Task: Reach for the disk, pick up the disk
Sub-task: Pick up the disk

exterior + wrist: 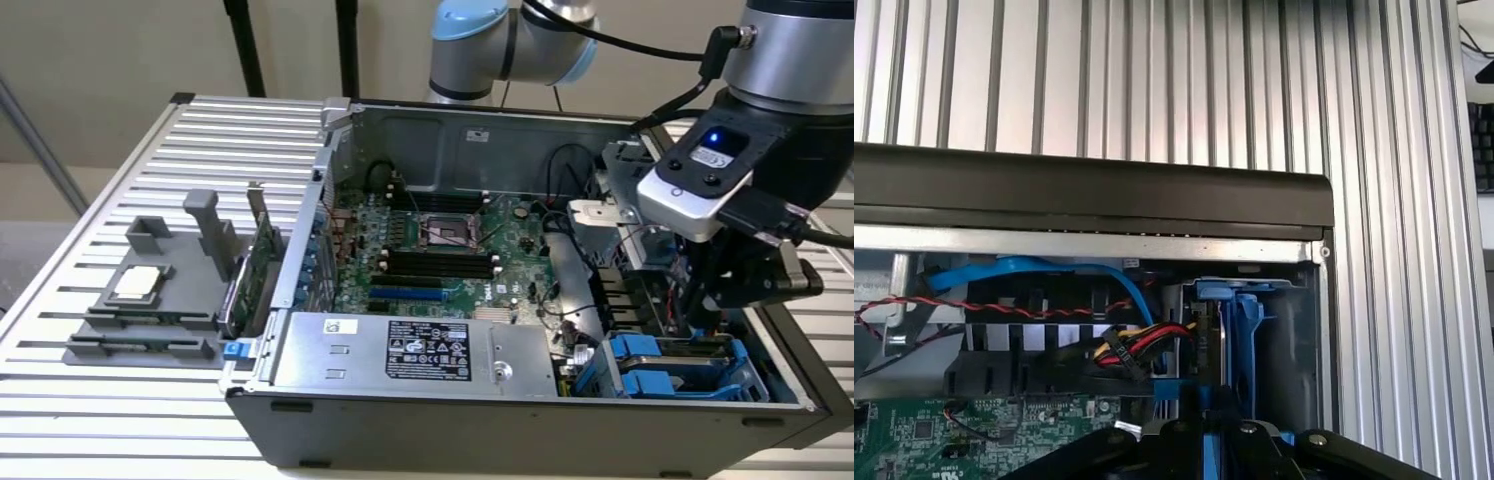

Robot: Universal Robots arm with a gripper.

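The disk (663, 362) stands on edge in the drive bay at the near corner of the open computer case, on the exterior view's right. Its blue carrier rails show most; the label is hidden. In the wrist view the blue-framed disk (1239, 320) sits upright just inside the case wall, with a dark edge beside it. My gripper (714, 300) is lowered into the case directly above the bay. The black gripper (1219, 445) sits right over the disk's edge, a strip of blue showing in its middle.
A bundle of red, yellow and black wires (1139, 345) and a blue cable (1034, 270) run close beside the disk. The silver power-supply box (400, 350) and motherboard (441, 250) lie alongside. A grey fixture holding a chip (140, 285) rests on the slatted table (80, 400).
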